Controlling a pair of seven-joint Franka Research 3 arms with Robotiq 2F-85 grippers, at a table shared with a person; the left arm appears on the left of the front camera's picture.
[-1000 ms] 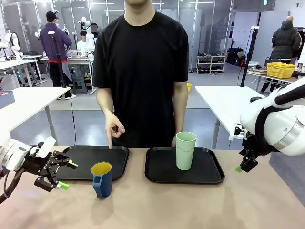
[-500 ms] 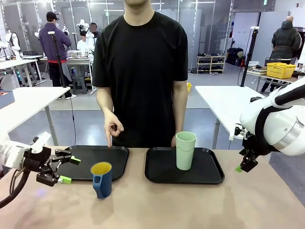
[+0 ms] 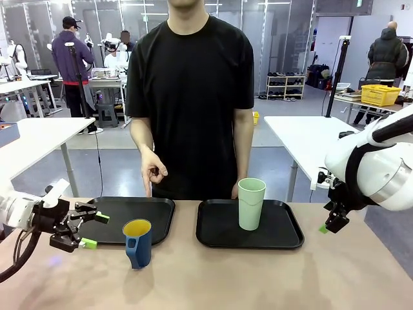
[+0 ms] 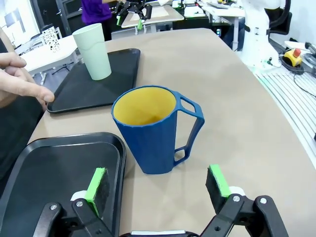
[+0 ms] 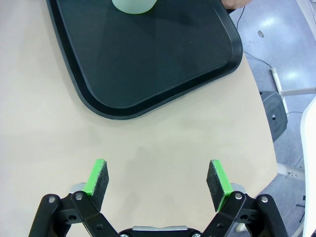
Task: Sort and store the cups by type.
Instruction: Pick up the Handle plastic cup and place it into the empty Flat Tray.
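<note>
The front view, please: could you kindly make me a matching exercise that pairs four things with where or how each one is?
Things:
1. blue cup
2. mint-green tumbler
3. left gripper
4. person's hand

Places or states:
A. standing on the right tray
B. open, beside the blue cup
C. above the far edge of the left tray
D. on the bare table, by the left tray

Pairs: 1-D, 2-A, 3-B, 4-C.

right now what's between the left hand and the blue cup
In the left wrist view, bare table lies between the open left hand and the blue cup; the near tray has its rim by one pad.
</note>
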